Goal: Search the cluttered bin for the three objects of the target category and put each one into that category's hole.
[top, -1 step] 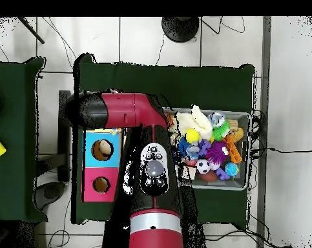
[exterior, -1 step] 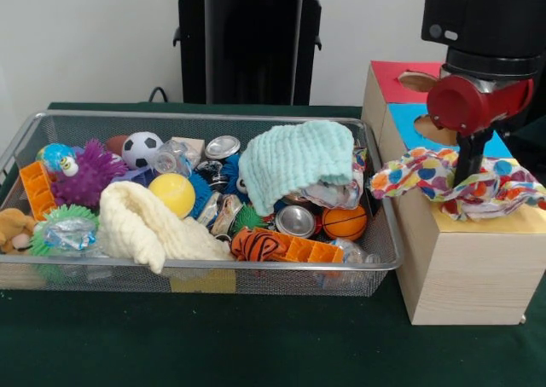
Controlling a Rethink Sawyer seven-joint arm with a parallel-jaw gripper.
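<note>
A polka-dot cloth (exterior, -1 step: 426, 176) lies spread over the yellow end of the wooden box (exterior, -1 step: 461, 272). My gripper (exterior, -1 step: 467, 176) comes down into its middle, its dark fingers together and shut on the fabric. Two more cloths lie in the wire bin (exterior, -1 step: 196, 116): a mint-green one (exterior, -1 step: 299, 158) at the right and a cream one (exterior, -1 step: 145, 222) at the front. The box top also has a red section with a hole (exterior, -1 step: 416, 81) and a blue section with a hole (exterior, -1 step: 437, 132). In the overhead view the arm (top, -1 step: 155, 171) hides the gripper and the yellow section; the cream cloth (top, -1 step: 194, 121) shows.
The bin also holds a soccer ball (exterior, -1 step: 141, 147), a yellow ball (exterior, -1 step: 172, 193), a basketball (exterior, -1 step: 345, 222), a purple spiky ball (exterior, -1 step: 85, 174), crushed cans (exterior, -1 step: 295, 221), a tiger toy (exterior, -1 step: 256, 245) and orange blocks (exterior, -1 step: 38, 188). The box stands right beside the bin's right end.
</note>
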